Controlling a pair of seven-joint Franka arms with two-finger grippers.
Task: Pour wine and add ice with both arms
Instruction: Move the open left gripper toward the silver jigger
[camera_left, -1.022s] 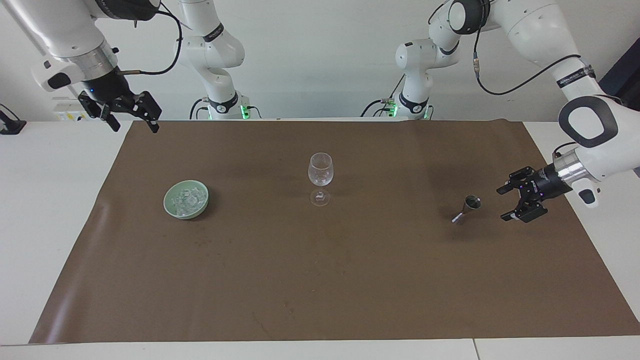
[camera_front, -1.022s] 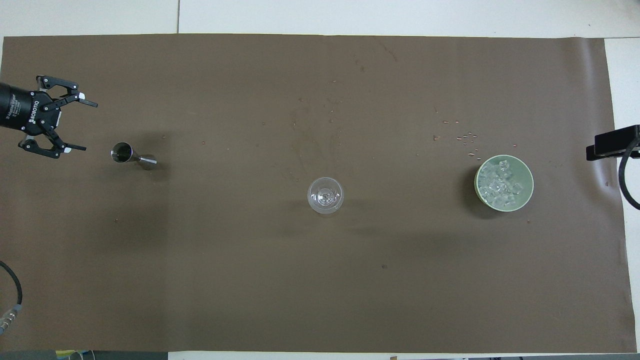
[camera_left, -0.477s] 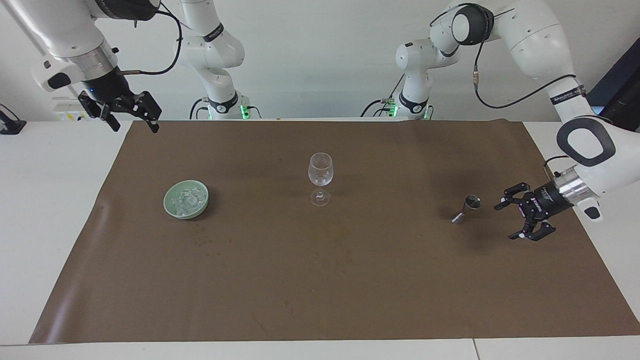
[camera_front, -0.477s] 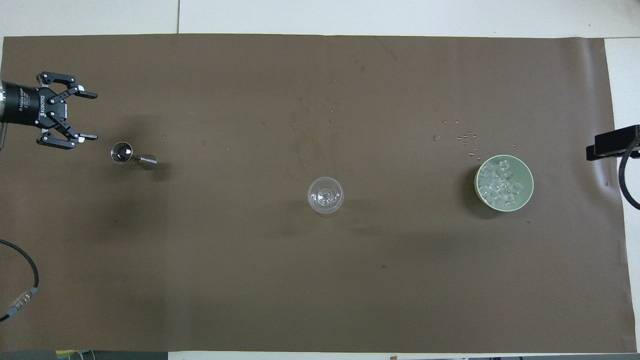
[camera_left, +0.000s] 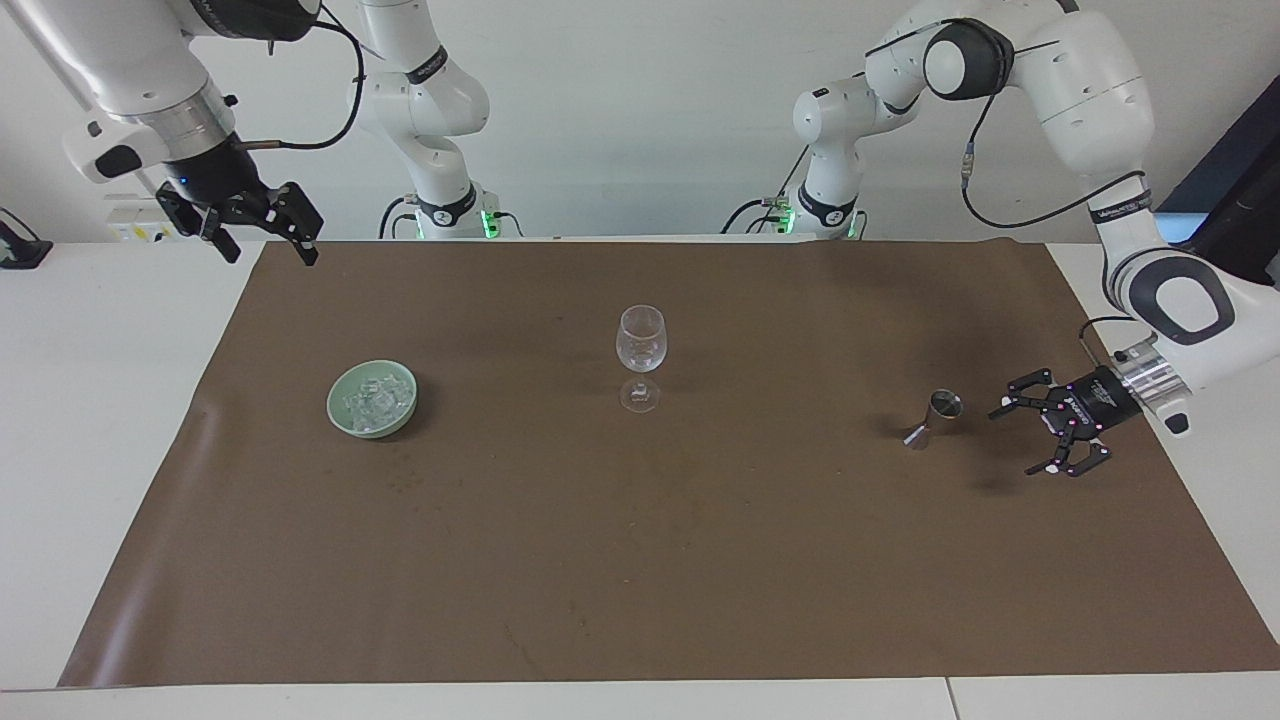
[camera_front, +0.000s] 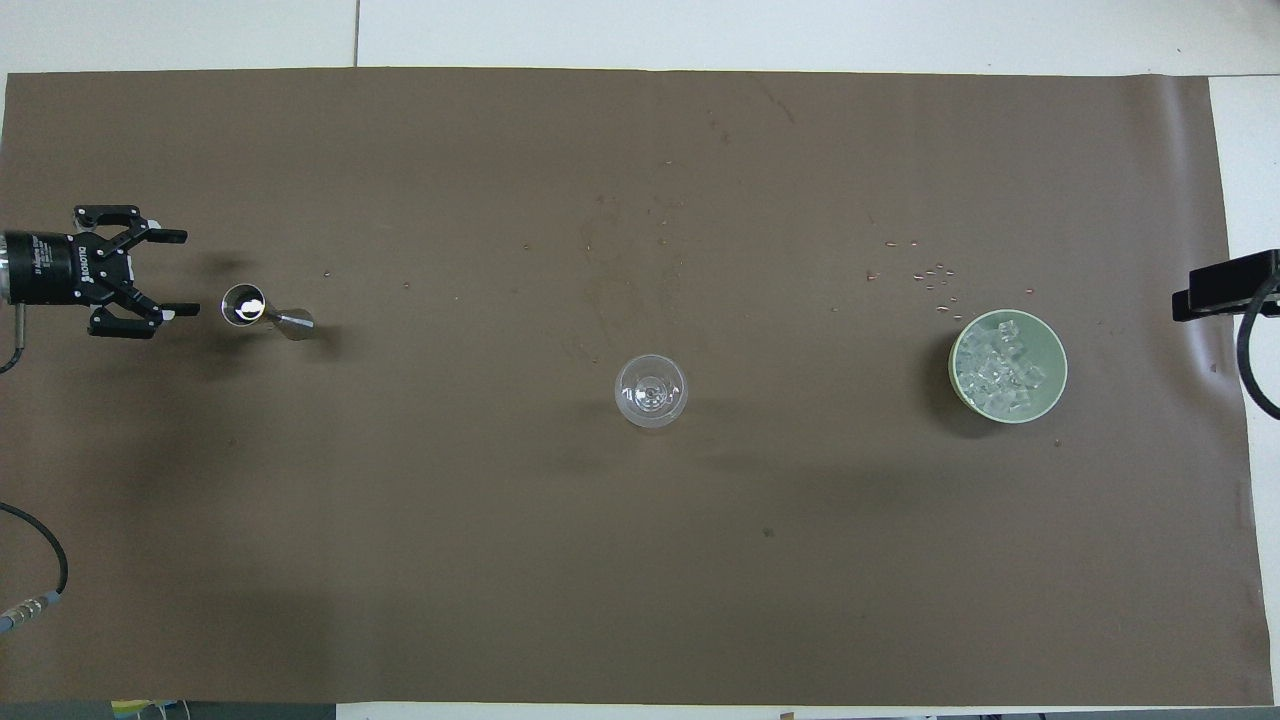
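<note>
Left tool (camera_left: 1015, 440) agape beside metal jigger (camera_left: 935, 417)

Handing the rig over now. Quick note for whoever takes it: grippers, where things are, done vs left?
Left gripper: open, low beside the metal jigger, not touching it.
Right gripper: open, empty, waiting raised by the middle of the mat's edge at its own end.
Wine glass: upright mid-mat, looks empty.
Ice: all in the green bowl, toward the right arm's end.
Done: nothing poured, no ice added.
Left: grasp jigger, pour into glass, add ice.
</note>
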